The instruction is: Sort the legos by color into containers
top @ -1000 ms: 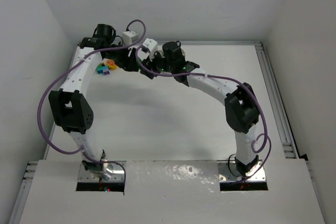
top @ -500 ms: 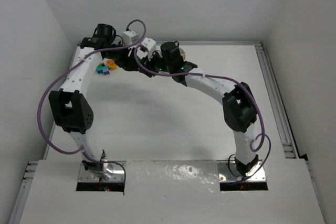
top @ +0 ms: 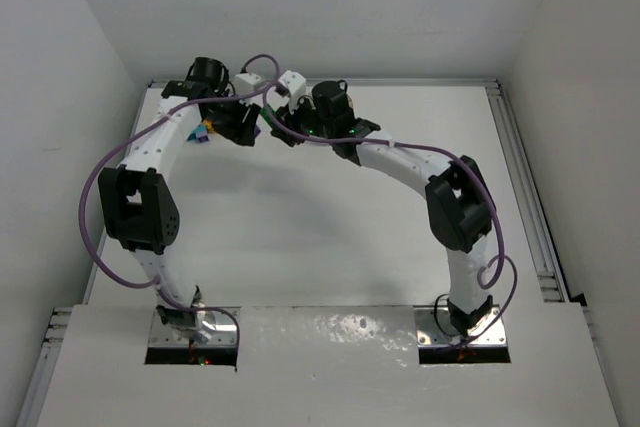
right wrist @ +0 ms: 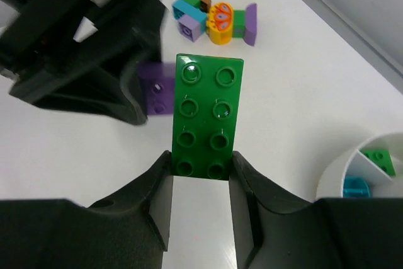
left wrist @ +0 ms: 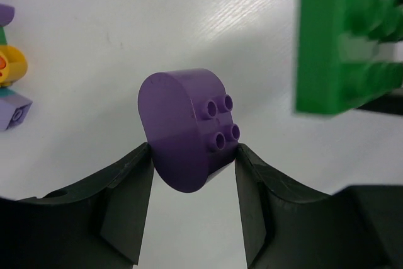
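Left fingers (left wrist: 126, 200) clamped partway shut on my purple rounded brick (left wrist: 186, 127). Right fingers (right wrist: 157, 200) grip my green eight-stud brick (right wrist: 208, 118). Both are near the far left corner of the bench (right wrist: 302, 80).

Only the right wrist view shows the dish (right wrist: 334, 168), with a small green piece (right wrist: 380, 157) and a teal piece (right wrist: 356, 186) in separate wedges. The top view shows a bit of both held bricks.

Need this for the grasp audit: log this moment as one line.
left gripper: shut on purple brick | right gripper: shut on green brick | dish: green piece, teal piece inside | loose bricks: clustered
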You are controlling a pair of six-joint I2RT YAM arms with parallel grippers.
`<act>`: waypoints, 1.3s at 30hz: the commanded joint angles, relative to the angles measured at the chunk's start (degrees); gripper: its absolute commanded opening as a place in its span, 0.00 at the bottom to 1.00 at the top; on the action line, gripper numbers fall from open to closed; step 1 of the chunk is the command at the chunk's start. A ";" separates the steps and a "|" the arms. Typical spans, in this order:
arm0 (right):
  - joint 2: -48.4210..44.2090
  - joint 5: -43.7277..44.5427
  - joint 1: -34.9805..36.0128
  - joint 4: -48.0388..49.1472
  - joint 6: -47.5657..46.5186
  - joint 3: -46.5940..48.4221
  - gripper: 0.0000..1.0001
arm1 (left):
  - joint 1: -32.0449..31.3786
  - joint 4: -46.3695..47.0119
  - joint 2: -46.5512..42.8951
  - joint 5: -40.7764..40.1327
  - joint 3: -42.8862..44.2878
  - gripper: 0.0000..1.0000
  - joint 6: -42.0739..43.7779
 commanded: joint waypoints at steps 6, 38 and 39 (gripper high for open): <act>-5.31 6.79 -4.04 -2.22 3.53 -1.09 0.00 | -0.18 3.88 0.45 -4.24 0.32 0.00 -3.66; 4.88 8.58 -15.92 -2.32 13.91 9.28 0.00 | 0.18 6.17 1.94 -7.15 -0.21 0.00 -7.45; 4.97 9.19 -15.48 -2.67 13.39 9.37 0.00 | 0.18 6.17 1.94 -7.23 -0.21 0.00 -7.36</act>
